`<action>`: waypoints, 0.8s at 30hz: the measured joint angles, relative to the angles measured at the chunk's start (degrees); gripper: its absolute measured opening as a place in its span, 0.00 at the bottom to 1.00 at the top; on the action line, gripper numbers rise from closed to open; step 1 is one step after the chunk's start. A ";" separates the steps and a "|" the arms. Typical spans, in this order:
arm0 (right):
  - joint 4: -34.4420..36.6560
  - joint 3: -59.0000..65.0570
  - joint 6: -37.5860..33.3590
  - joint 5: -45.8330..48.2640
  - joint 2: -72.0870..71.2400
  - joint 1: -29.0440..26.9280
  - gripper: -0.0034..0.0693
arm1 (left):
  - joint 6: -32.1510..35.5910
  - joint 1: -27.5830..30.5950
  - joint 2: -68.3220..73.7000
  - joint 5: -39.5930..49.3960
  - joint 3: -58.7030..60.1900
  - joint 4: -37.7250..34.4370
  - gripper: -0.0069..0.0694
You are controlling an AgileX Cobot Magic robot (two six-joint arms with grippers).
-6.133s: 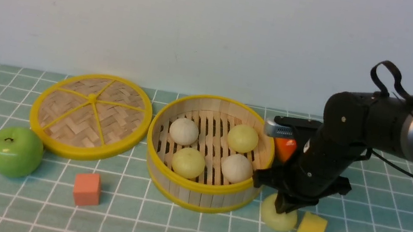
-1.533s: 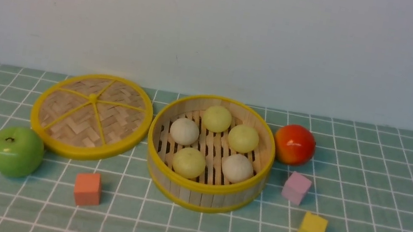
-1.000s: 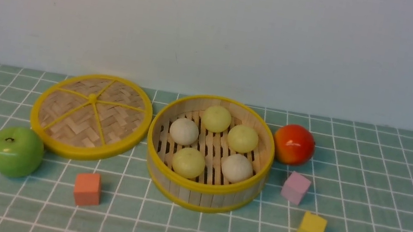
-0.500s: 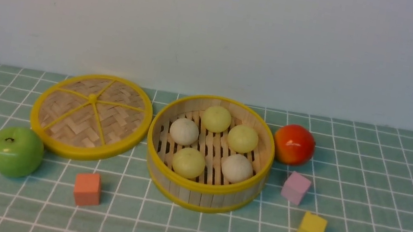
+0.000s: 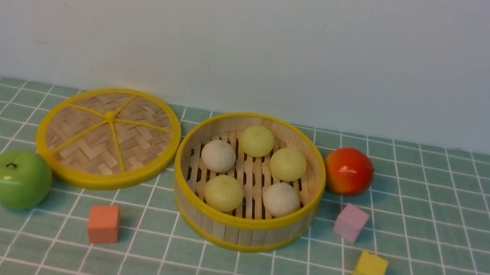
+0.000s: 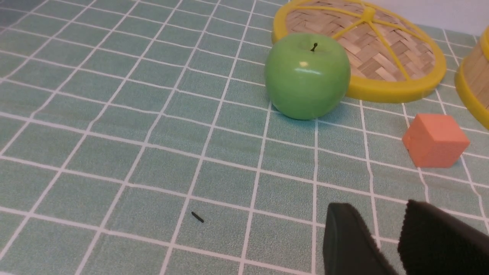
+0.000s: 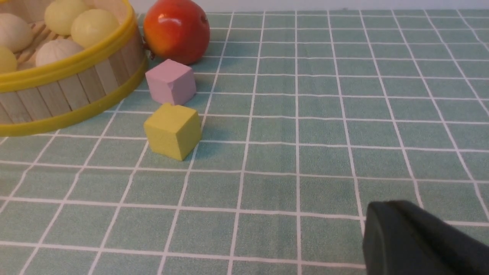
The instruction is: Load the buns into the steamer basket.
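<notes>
Buns (image 5: 257,140): all five sit inside the steamer basket (image 5: 241,224), so just park. Left tool (image 6: 389,244) is slightly spread and empty; right tool (image 7: 416,236) is pressed together, empty.

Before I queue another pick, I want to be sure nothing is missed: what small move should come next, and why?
Probably none beyond keeping both arms parked. All five buns lie inside the steamer basket; only the steamer lid, the green apple, the red-orange fruit and coloured cubes sit on the cloth.
</notes>
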 joint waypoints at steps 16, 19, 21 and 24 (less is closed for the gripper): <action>0.00 0.02 0.00 0.00 0.00 0.00 0.10 | 0.00 0.00 0.00 0.00 0.00 0.00 0.39; 0.00 0.02 0.00 0.00 0.00 0.00 0.10 | 0.00 0.00 0.00 0.00 0.00 0.00 0.39; 0.00 0.02 0.00 0.00 0.00 0.00 0.10 | 0.00 0.00 0.00 0.00 0.00 0.00 0.39; 0.00 0.02 0.00 0.00 0.00 0.00 0.10 | 0.00 0.00 0.00 0.00 0.00 0.00 0.40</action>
